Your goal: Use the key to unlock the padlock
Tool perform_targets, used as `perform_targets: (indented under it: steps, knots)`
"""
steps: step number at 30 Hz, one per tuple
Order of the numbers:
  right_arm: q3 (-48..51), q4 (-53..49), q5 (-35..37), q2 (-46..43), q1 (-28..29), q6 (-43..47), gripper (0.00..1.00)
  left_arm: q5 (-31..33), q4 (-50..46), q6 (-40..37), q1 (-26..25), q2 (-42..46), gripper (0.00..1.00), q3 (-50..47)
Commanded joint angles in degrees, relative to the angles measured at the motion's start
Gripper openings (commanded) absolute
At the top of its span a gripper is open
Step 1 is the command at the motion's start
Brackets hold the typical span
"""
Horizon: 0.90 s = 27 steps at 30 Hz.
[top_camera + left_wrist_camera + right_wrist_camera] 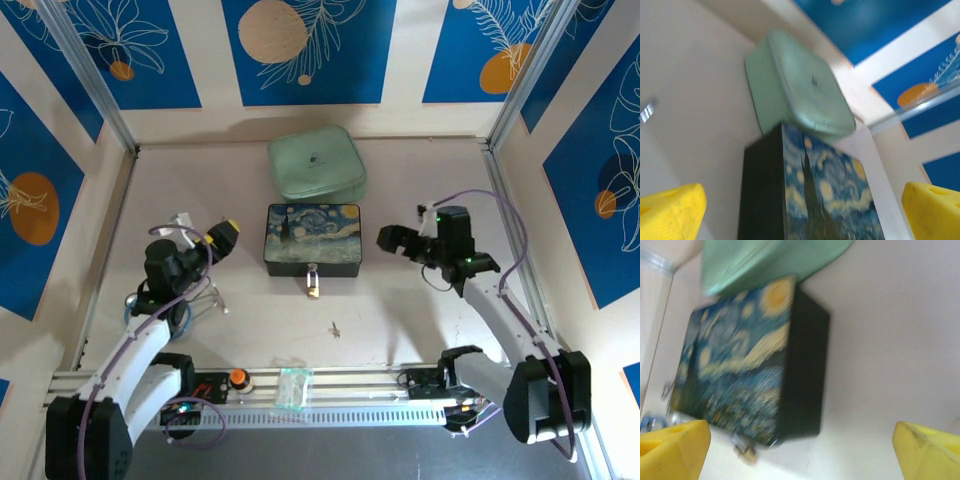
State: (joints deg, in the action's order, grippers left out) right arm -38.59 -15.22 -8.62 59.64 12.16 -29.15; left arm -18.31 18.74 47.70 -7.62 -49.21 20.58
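centre of the top view: dark box (313,239) painted with a starry-night scene, on a pale table (400,330). just behind it: rounded mint-green case (316,163). lower edge: metal rail (360,380) bearing an orange knob (238,377) and a small clear bag (295,386). upper frame: blue floral wall panels (308,45).

Both arms are raised off their bases with elbows bent. The left arm (135,350) leans forward, and the left gripper (226,235) is aimed up and inward, its yellow fingers (671,212) spread wide. The right arm (500,310) roughly mirrors it, with the right gripper (390,240) pointing left and jaws wide apart too. Its tips are kinda hard to make out from above, tbh.
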Motion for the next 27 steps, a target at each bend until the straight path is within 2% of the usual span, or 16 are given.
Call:
perform_targets:
  steps: [1,4,6,8,11,14,17,20,22,25,27]
  knots:
    - [1.2,-6.0,3.7,-2.2,7.3,0.2,0.94,0.0,-4.9,0.6,-7.0,1.6,0.99,1.4]
    - [3.1,-6.5,5.9,-2.5,15.6,0.8,0.94,12.8,-17.7,-4.7,-18.1,3.9,0.99,5.7]
    - [4.8,-6.0,5.7,-2.2,21.2,0.8,0.94,17.9,-22.4,-4.0,-24.0,3.1,0.99,7.4]
    - [6.3,-5.7,8.5,-1.8,26.7,-1.0,0.93,20.9,-25.7,-0.5,-28.8,1.1,0.99,8.5]
    - [7.5,-5.9,13.7,0.0,35.0,-4.4,0.9,21.6,-21.9,4.7,-36.2,-3.6,0.99,8.3]
    - [7.2,-5.6,18.8,2.8,42.1,-7.9,0.9,28.1,-22.2,5.4,-45.1,-8.3,0.99,10.8]
    - [7.0,-4.3,22.5,5.6,46.5,-10.9,0.89,29.8,-20.1,9.3,-48.5,-10.9,0.99,10.5]
    - [7.1,-1.2,23.6,9.0,49.2,-13.5,0.81,31.2,-16.6,12.6,-50.7,-11.2,0.99,8.2]
    - [6.0,-0.2,23.1,11.9,50.5,-14.3,0.75,34.2,-20.4,12.8,-52.4,-10.8,0.99,9.1]
    - [3.8,-1.3,26.6,15.7,53.0,-15.9,0.72,39.7,-27.1,12.5,-55.1,-9.5,0.99,11.2]
    - [2.7,-2.6,29.7,17.3,54.6,-17.1,0.68,40.7,-28.3,14.2,-55.1,-7.7,1.0,10.5]
